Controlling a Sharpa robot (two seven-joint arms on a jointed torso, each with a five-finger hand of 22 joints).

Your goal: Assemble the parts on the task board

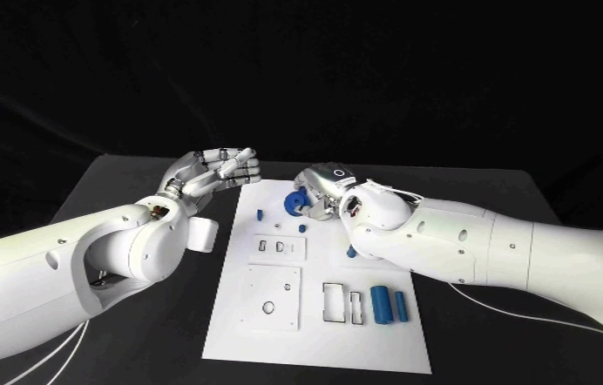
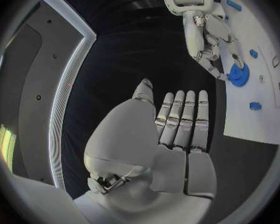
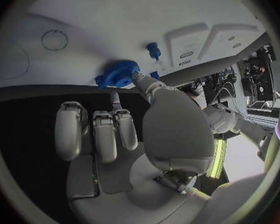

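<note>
The white task board (image 1: 315,333) lies in the middle of the black table. Near the board's far end, my right hand (image 1: 324,189) pinches a blue gear (image 1: 296,202) between thumb and a finger. The right wrist view shows the gear (image 3: 117,74) close against the board (image 3: 84,15), beside a small blue peg (image 3: 154,49). Whether the gear touches the board I cannot tell. My left hand (image 1: 220,172) hovers off the board's far left corner and holds nothing. Its fingers (image 2: 184,119) lie side by side. The left wrist view also catches the gear (image 2: 238,77).
Two small blue pieces (image 1: 260,214) (image 1: 303,226) stand at the board's far end. Two blue cylinders (image 1: 380,303) (image 1: 401,306) lie near its right edge, beside rectangular frames (image 1: 333,302). Recessed plates (image 1: 273,296) occupy the board's left half. Black table lies open on both sides.
</note>
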